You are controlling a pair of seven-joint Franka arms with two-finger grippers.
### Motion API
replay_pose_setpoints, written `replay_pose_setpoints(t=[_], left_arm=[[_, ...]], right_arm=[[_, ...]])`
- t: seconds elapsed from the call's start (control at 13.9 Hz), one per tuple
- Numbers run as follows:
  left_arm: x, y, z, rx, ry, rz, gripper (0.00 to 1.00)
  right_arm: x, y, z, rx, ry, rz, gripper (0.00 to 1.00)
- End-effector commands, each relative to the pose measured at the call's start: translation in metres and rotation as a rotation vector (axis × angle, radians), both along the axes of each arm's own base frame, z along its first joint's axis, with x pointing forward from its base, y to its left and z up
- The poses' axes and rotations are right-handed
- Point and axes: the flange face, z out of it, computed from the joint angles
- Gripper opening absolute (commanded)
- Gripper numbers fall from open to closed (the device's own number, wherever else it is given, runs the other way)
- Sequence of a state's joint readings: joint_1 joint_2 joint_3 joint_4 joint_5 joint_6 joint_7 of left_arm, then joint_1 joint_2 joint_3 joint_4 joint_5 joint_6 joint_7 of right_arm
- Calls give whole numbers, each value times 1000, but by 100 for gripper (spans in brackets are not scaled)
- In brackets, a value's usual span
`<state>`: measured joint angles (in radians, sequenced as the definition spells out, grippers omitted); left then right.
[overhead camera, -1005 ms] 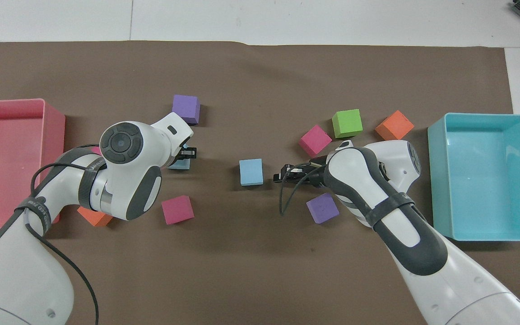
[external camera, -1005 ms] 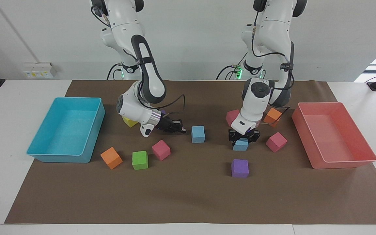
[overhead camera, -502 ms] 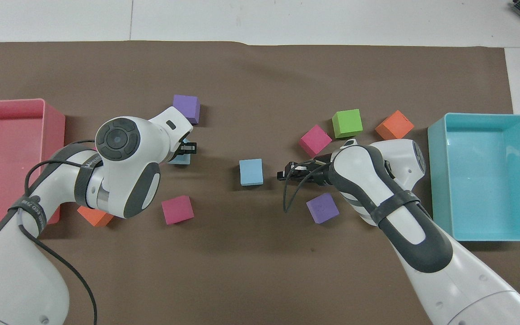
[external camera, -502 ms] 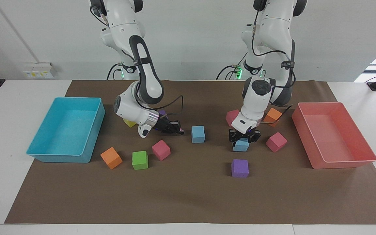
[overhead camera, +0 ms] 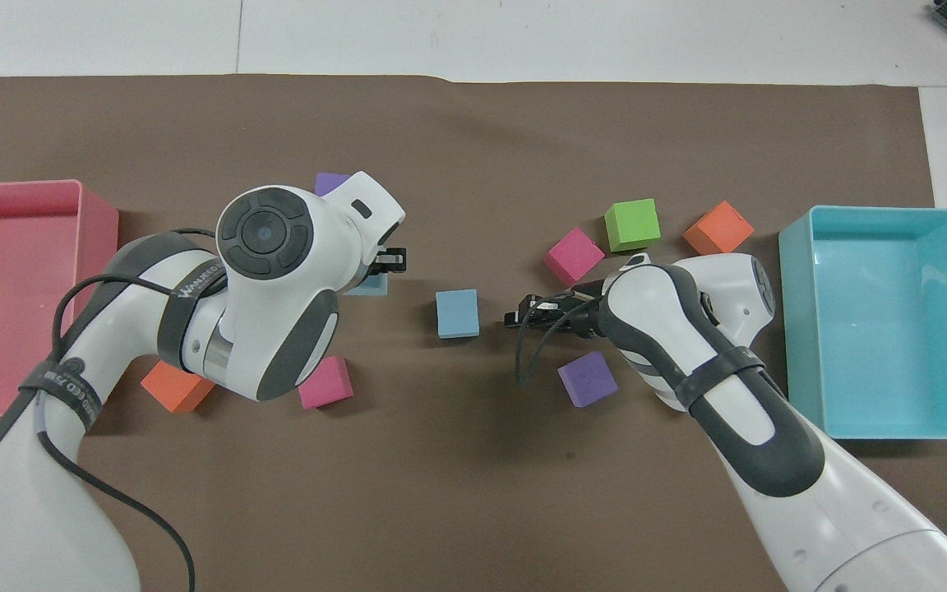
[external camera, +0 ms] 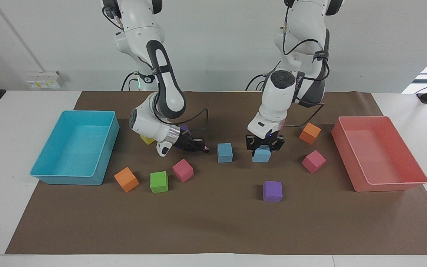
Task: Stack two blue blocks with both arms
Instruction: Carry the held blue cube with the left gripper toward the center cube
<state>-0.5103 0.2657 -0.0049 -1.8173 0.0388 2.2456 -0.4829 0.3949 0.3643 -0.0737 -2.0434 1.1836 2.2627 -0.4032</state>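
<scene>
**Desk:** What are the left jaws doing?

**Me:** From here I see the left arm [external camera: 277,97] bent down over the middle of the brown mat [external camera: 213,222], its jaws clamped from above on one blue block [external camera: 261,155]. That held block looks lifted a little off the mat.

**Desk:** And the other one?

**Me:** The second blue block [external camera: 224,152] sits flat on the mat, nothing touching it. In the facing view the held block is at three o'clock of it, near but apart.

**Desk:** Right side?

**Me:** The right arm [external camera: 166,86] is reaching in low and slanted down. Its jaws are pinched together on nothing, at nine o'clock of the resting block in that same view, just beside it with a gap.

**Desk:** Anything close by?

**Me:** A purple cube [external camera: 272,191] lies at about five o'clock of the held block, farther from the robots. A pink cube [external camera: 313,161] and an orange cube [external camera: 309,133] lie toward the pink tray [external camera: 391,184]. A green cube [external camera: 159,181] lies toward the turquoise tray [external camera: 69,178].
</scene>
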Motion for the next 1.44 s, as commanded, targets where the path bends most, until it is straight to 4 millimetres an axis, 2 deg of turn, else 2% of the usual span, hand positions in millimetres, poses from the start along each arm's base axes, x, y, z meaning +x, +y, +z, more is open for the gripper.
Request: replay_pose_setpoints(t=[0.0, 0.22, 0.43, 0.57, 0.72, 0.86, 1.36], left_arm=[[-3, -23, 4, 6, -7, 41, 0], [-17, -54, 6, -13, -8, 92, 0], [-24, -67, 5, -22, -4, 92, 0], [-25, -83, 2, -33, -3, 102, 0], [-24, -87, -4, -28, 2, 108, 0], [-34, -100, -9, -20, 9, 96, 0], [-40, -106, -20, -16, 21, 117, 0]], right_arm=[[0, -2, -3, 21, -17, -6, 0], [0, -2, -3, 20, -17, -7, 0], [0, -1, -3, 21, -16, -8, 0], [-1, 0, -3, 21, -15, -7, 0], [0, 0, -2, 22, -15, -9, 0], [0, 0, -2, 22, -17, -9, 0], [-1, 0, -2, 21, -15, -9, 0]])
